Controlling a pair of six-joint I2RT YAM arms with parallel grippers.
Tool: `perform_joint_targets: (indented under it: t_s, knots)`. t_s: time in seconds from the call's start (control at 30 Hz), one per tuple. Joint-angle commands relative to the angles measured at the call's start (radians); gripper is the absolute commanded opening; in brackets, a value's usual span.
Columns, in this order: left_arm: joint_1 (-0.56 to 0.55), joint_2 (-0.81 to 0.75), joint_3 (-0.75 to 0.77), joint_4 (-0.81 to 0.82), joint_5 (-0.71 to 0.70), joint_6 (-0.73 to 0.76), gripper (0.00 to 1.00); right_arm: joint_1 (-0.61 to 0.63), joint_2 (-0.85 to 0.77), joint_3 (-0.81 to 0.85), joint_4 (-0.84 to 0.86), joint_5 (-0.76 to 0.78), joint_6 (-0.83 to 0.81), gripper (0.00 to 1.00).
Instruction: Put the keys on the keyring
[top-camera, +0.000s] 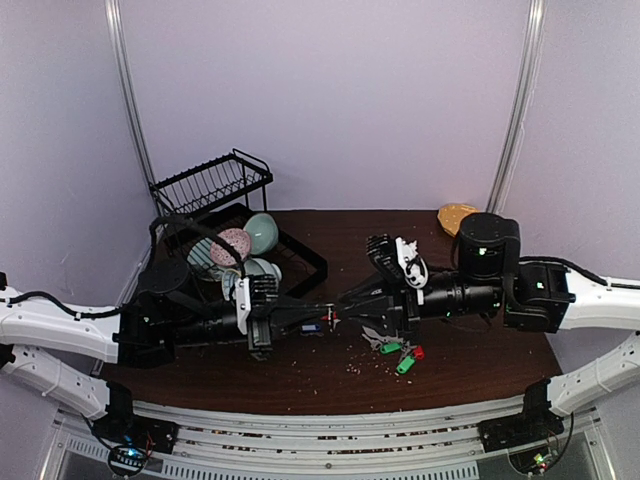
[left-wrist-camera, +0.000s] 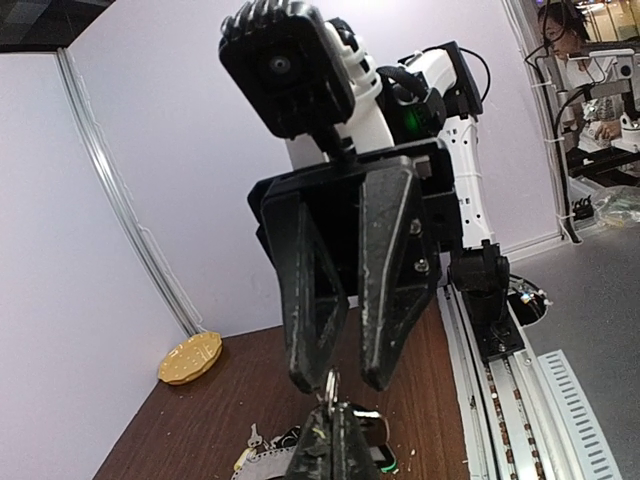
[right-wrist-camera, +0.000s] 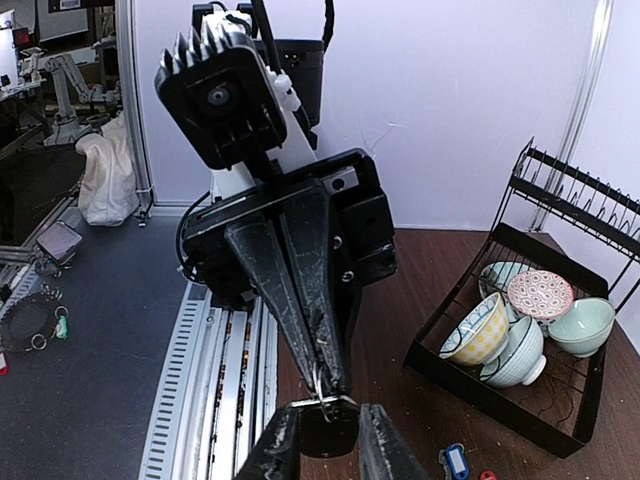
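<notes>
Left claw (right-wrist-camera: 325, 380) is pinched tight on the keyring, held in the air right of the dish rack (top-camera: 212, 190). It meets the right claw (left-wrist-camera: 345, 380) tip to tip, whose fingers are parted either side of the keyring and not clearly gripping. Keys with green and red tags lie on the table (top-camera: 300, 380) farther right of the rack.
</notes>
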Motion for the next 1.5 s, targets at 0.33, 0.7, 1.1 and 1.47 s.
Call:
perform_joint_targets:
  t_s: [0.33,0.7,1.1,1.47]
  knots:
    - [-0.001,-0.009,-0.007,0.078,0.044,-0.008,0.0,0.004,0.024,0.008,0.034,-0.039,0.018,0.0]
    - [-0.004,-0.024,-0.006,0.1,0.056,-0.035,0.0,0.004,-0.041,0.007,0.025,-0.063,-0.01,0.13]
    - [-0.23,-0.132,0.011,0.017,-0.306,0.667,0.0,0.004,-0.158,0.02,-0.048,-0.168,-0.117,0.29]
    - [-0.378,-0.097,0.095,-0.058,-0.437,1.139,0.0,0.002,-0.285,0.013,-0.092,-0.144,-0.162,0.33]
